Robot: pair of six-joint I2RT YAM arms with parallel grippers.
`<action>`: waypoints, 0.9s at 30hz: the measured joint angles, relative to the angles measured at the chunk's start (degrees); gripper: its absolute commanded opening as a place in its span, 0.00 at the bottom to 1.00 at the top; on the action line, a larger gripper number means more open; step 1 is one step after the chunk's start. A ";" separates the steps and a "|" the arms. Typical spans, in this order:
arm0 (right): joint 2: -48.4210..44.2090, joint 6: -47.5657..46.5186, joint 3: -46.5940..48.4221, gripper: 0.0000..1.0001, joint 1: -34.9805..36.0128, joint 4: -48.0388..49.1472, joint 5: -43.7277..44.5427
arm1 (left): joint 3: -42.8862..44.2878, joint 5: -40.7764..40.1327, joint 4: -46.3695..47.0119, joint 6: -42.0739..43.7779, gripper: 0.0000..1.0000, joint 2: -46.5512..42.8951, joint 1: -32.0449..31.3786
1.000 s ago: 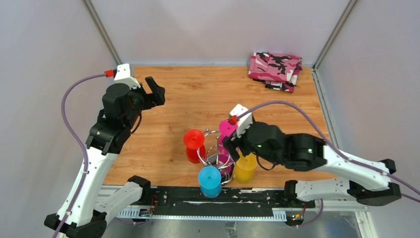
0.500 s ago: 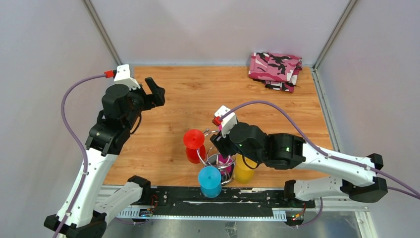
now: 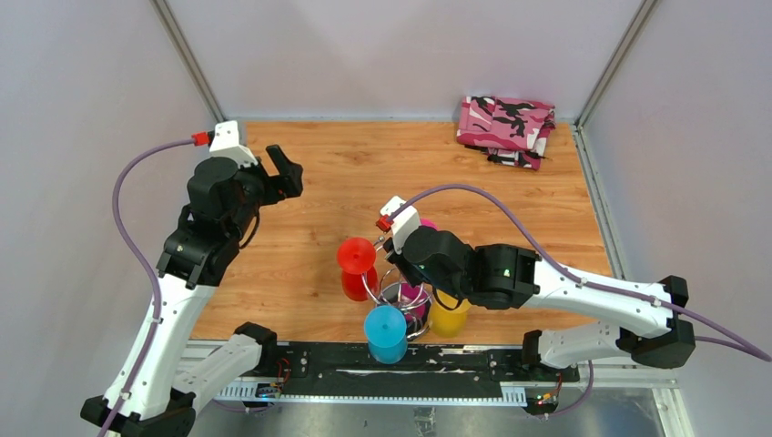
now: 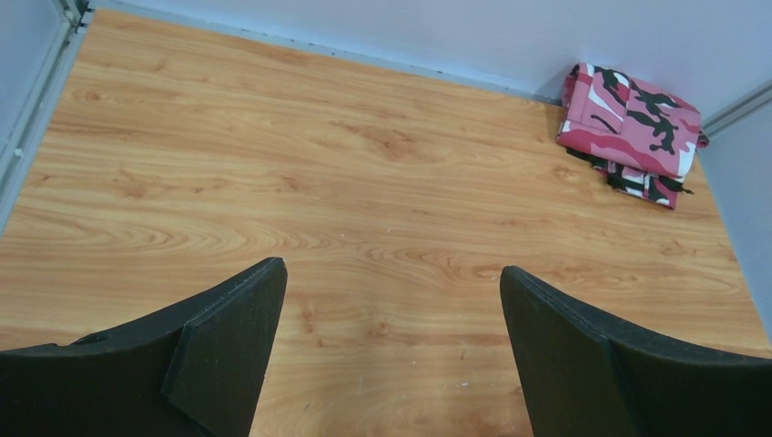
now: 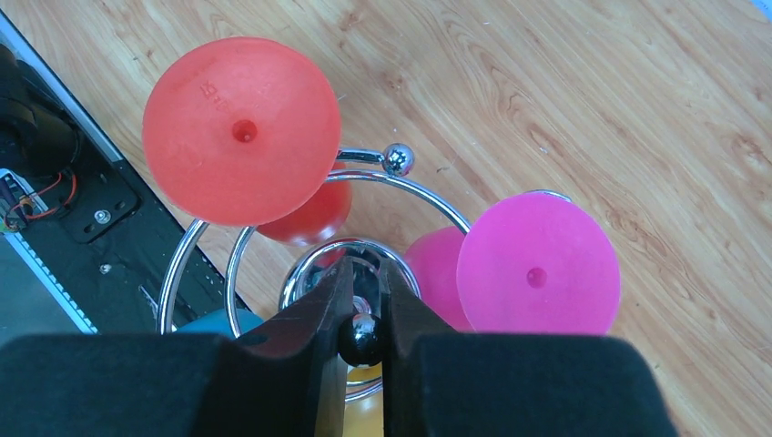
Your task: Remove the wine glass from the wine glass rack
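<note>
Pinching the wine glass rack's [image 5: 398, 160] top ball [image 5: 361, 339] in narrow jaws, my right gripper [image 5: 364, 282] had the pink wine glass [image 5: 537, 264] hanging right of centre.

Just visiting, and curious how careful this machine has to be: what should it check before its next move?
1. Rack steadied: right claw is shut on the top ball of the wine glass rack: ok.
2. Left claw open, ready to grasp: ok.
3. Left claw close to a glass: not ok; it faces only the table and a camouflage cloth, away from the rack.
4. Glass available to take: red wine glass and pink wine glass hang upside down on the rack: ok.
5. Rack base flat on the table: cannot tell.
</note>
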 measured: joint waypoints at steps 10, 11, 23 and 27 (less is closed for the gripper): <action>0.13 0.90 0.00 0.00 0.02 -0.09 1.79 | -0.02 -0.57 -0.02 0.00 0.78 -0.09 0.00; 0.17 0.94 0.02 0.00 0.04 -0.09 2.14 | -0.02 -0.74 -0.04 0.00 0.78 -0.09 0.00; 5.01 -1.49 4.72 0.00 -1.22 -1.18 4.74 | -0.02 -1.97 -0.24 0.04 0.87 -0.02 0.00; 7.10 -2.49 6.38 0.00 -3.76 -0.76 4.33 | -0.02 -2.45 -0.24 0.24 0.88 -0.02 0.00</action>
